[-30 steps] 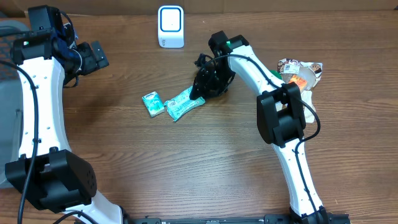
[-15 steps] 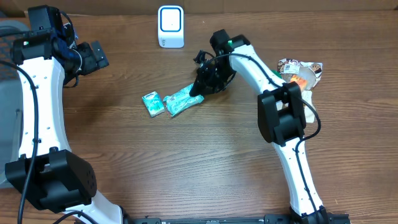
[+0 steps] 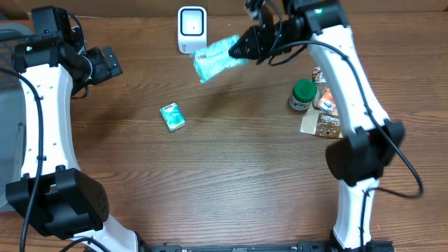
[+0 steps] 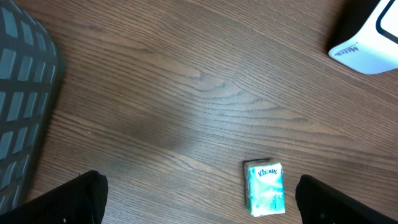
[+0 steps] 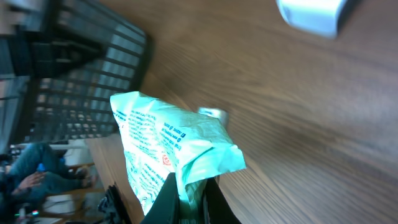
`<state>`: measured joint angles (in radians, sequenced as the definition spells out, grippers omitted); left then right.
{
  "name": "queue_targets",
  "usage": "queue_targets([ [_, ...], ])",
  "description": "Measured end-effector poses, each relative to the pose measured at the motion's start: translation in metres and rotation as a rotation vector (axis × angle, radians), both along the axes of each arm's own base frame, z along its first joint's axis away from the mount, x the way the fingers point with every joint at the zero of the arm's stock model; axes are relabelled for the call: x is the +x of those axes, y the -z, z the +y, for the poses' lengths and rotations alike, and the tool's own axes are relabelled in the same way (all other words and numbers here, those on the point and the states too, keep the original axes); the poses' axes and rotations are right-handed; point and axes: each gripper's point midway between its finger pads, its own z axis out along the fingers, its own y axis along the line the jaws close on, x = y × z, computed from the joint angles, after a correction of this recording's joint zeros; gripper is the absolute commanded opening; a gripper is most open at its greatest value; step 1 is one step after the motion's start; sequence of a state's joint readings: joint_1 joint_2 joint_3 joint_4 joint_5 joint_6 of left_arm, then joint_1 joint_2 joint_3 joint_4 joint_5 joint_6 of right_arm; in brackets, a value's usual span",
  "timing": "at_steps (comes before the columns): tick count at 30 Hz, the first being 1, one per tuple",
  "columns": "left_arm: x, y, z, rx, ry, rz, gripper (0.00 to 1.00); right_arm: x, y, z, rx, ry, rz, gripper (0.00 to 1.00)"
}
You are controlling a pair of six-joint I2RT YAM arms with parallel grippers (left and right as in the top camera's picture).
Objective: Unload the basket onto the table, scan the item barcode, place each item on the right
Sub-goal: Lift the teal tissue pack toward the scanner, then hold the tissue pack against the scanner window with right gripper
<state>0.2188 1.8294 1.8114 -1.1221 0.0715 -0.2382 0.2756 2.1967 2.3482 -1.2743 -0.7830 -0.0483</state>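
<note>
Soft, even light falls on the table (image 3: 231,175); shadows are faint. Beyond the right gripper (image 5: 186,199) everything smears with blur; its packet (image 5: 168,149) looks sharper.

I looked straight down on the whole worktop (image 3: 231,189) from overhead. Left wrist camera sat nearer, sharing the tissue pack (image 4: 265,188); right wrist camera tilted, sharing the white scanner (image 3: 192,29).

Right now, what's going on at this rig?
The right end effector is shut on a green tissue packet, holding it off the table next to the white scanner at the back. The left end effector is open and empty, off to the left. A small Kleenex pack lies on the table, untouched.
</note>
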Motion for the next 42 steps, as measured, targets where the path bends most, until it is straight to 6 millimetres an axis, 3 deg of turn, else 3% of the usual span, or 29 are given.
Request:
queue_targets([
  [2, 0.000, 0.000, 0.000, 0.000, 0.001, 0.000, 1.00, -0.010, -0.031, 0.000, 0.023, -0.010, -0.066, 0.04],
  [3, 0.000, 0.000, 0.000, 0.000, 0.001, 0.000, 1.00, -0.012, -0.036, 0.001, 0.026, -0.012, -0.076, 0.04],
  [9, 0.000, 0.000, 0.000, 0.000, 0.000, 0.000, 1.00, -0.008, -0.037, 0.003, 0.022, -0.010, -0.104, 0.04],
  [13, 0.000, 0.000, 0.000, 0.000, 0.001, 0.000, 1.00, 0.011, -0.040, 0.006, -0.021, 0.024, -0.216, 0.04],
  [19, 0.000, 0.000, 0.000, 0.000, 0.001, 0.000, 1.00, 0.082, -0.055, 0.029, -0.176, 0.203, -0.623, 0.05],
  [23, 0.000, 0.000, 0.000, 0.000, 0.000, 0.002, 0.99, 0.133, -0.053, 0.048, -0.268, 0.256, -0.931, 0.07],
  [27, 0.000, 0.000, 0.000, -0.001, 0.001, 0.001, 0.99, 0.168, -0.025, 0.052, -0.357, 0.235, -1.099, 0.04],
  [33, 0.000, 0.000, 0.000, 0.000, 0.000, 0.001, 1.00, 0.196, 0.048, 0.056, -0.527, 0.104, -1.221, 0.04],
  [37, 0.000, 0.000, 0.000, 0.000, 0.000, 0.000, 1.00, 0.197, 0.071, 0.059, -0.576, 0.015, -1.255, 0.04],
  [42, 0.000, 0.000, 0.000, 0.000, 0.000, 0.001, 0.99, 0.196, 0.073, 0.064, -0.627, -0.089, -1.346, 0.04],
])
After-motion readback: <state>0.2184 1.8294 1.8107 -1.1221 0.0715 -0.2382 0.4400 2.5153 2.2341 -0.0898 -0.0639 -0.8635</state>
